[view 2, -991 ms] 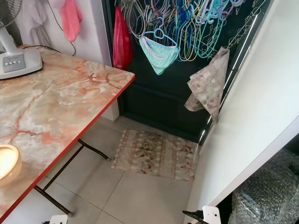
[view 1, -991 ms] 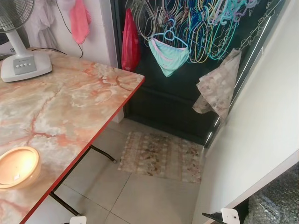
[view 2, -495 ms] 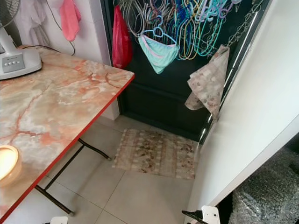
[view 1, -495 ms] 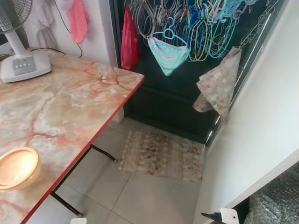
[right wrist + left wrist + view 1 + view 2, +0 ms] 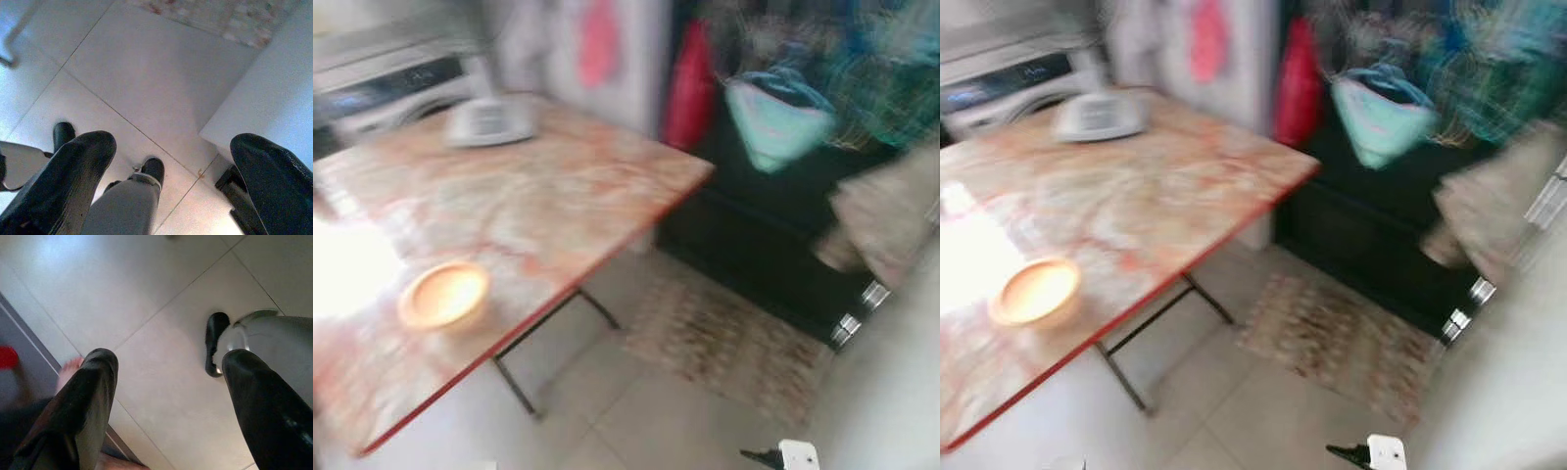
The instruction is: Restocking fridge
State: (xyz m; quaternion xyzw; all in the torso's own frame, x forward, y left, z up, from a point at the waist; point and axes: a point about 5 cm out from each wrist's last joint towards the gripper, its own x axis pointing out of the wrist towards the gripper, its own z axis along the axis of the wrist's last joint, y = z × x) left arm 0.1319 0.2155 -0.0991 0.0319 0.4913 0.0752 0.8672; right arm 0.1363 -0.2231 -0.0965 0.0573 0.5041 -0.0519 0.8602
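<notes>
Both arms hang idle, pointing down at the tiled floor. In the left wrist view my left gripper [image 5: 168,367] is open, its two black fingers wide apart with only floor between them. My right gripper [image 5: 173,147] is open the same way above the tiles, beside a white panel [image 5: 264,98]. That panel also stands at the right edge of the blurred head views [image 5: 901,392]; whether it belongs to the fridge cannot be told. My own black feet [image 5: 215,345] [image 5: 154,169] show below the fingers.
A marble-patterned table [image 5: 558,196] with a red edge stands on the left, bearing a wooden bowl [image 5: 442,294] and a fan base [image 5: 489,122]. A washing machine [image 5: 401,88] is behind it. Ahead are a patterned mat [image 5: 729,338] and a dark door hung with clothes [image 5: 773,117].
The whole head view has swung to the left and blurred, so the camera moved. More of the table and the washing machine have come into view. Both arms still hang down.
</notes>
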